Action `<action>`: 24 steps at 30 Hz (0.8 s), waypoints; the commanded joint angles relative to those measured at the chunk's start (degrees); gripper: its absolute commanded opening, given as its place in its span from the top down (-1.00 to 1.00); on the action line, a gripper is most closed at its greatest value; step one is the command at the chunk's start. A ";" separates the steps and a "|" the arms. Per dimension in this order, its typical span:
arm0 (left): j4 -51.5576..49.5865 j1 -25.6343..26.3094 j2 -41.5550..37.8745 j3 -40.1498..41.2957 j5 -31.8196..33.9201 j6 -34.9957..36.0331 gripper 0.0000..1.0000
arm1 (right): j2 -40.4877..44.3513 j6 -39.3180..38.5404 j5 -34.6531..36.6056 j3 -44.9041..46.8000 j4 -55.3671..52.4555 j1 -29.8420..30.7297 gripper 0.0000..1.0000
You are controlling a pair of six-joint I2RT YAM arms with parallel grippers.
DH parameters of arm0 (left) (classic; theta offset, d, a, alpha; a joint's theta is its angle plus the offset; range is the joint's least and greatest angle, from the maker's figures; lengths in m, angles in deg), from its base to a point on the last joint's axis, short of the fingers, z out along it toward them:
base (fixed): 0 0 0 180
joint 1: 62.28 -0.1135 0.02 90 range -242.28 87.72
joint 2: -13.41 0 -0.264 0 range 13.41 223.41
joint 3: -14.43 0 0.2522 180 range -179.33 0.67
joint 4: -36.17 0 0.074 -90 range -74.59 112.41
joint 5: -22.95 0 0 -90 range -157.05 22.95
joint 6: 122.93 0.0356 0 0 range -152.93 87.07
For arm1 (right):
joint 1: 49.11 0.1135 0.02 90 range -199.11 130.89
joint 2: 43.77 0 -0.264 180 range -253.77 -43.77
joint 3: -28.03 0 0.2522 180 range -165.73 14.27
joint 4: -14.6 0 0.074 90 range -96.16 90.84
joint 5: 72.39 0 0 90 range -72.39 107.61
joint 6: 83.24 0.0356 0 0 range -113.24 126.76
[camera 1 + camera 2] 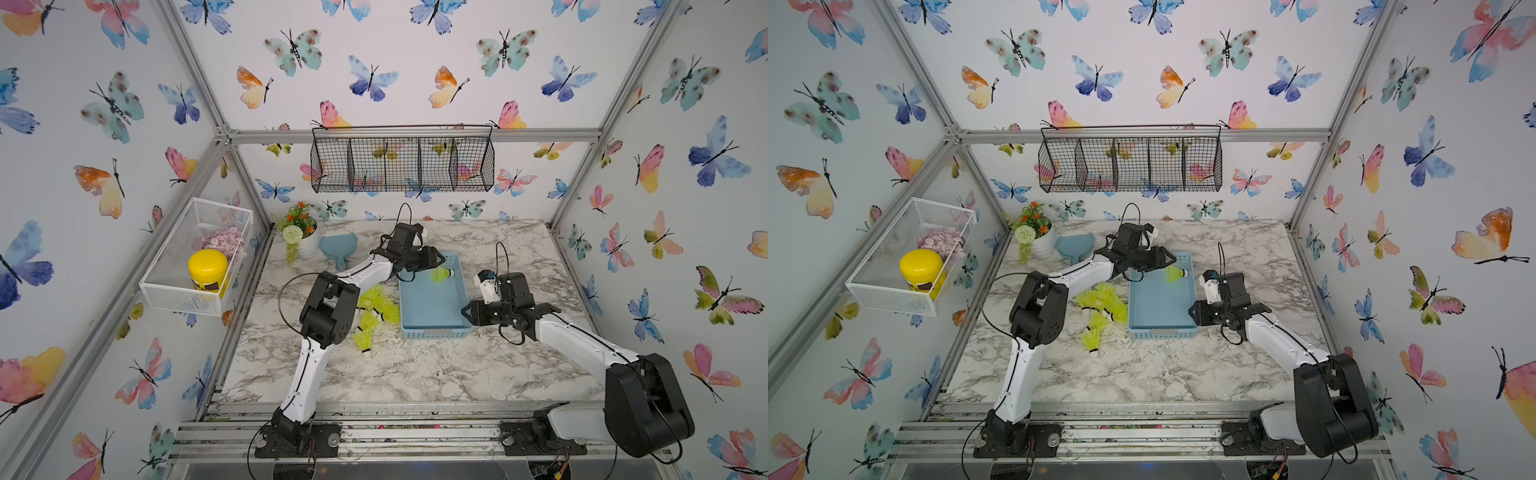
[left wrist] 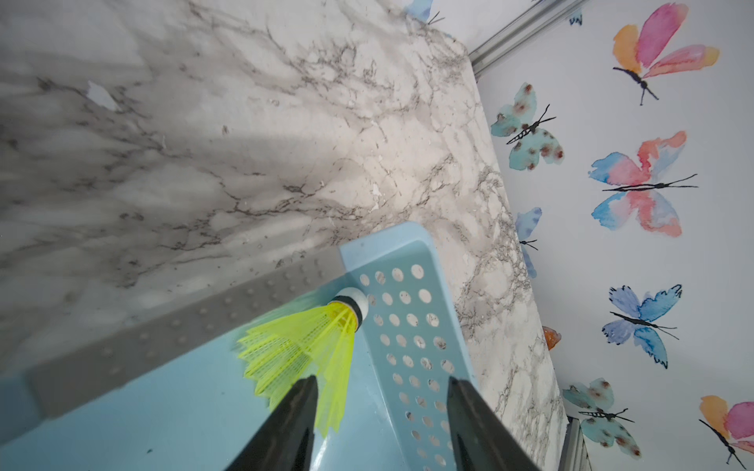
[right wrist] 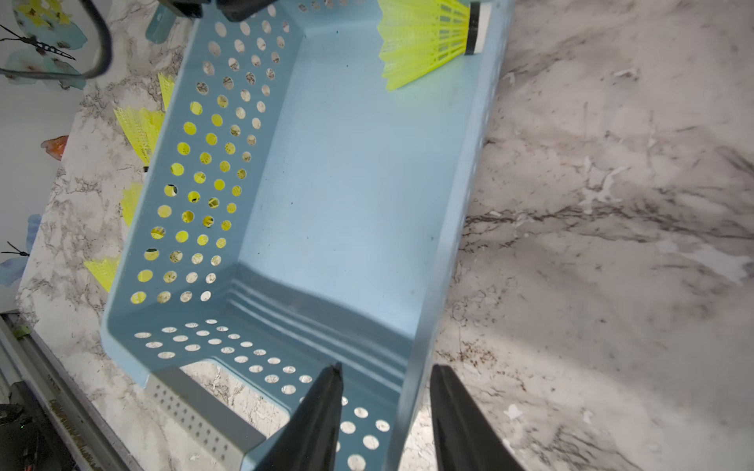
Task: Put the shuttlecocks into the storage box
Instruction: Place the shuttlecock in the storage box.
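The light blue storage box (image 1: 434, 332) (image 1: 1163, 332) lies mid-table. One neon yellow shuttlecock (image 1: 441, 275) (image 1: 1176, 274) (image 2: 310, 338) (image 3: 428, 36) rests inside at the far right corner, white tip against the wall. My left gripper (image 1: 441, 261) (image 2: 380, 378) hovers open just behind its skirt, holding nothing. Several more shuttlecocks (image 1: 376, 307) (image 1: 1104, 305) lie heaped on the marble left of the box, partly hidden by my left arm. My right gripper (image 1: 464, 311) (image 3: 387, 367) straddles the box's right wall (image 3: 412, 387) near the front corner, one finger inside and one outside, not shut on it.
A potted plant (image 1: 305, 237) and a blue scoop (image 1: 338, 245) stand at the back left of the marble table (image 1: 415, 374). A white mesh basket (image 1: 166, 286) with a yellow jar hangs on the left wall. A black wire basket (image 1: 403, 160) hangs on the back wall.
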 commanded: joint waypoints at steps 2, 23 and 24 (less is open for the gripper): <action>-5.10 -0.38 -8.72 -0.41 4.83 6.07 -0.14 | 1.86 -2.12 4.80 -0.90 -0.84 -0.02 0.14; -25.47 -3.10 -53.28 33.27 23.67 25.99 -0.30 | 4.98 -7.74 9.61 -5.20 2.10 -0.02 0.12; -26.71 -3.08 -54.26 34.28 24.10 26.58 -0.31 | 5.01 -7.91 9.86 -5.30 2.19 -0.02 0.11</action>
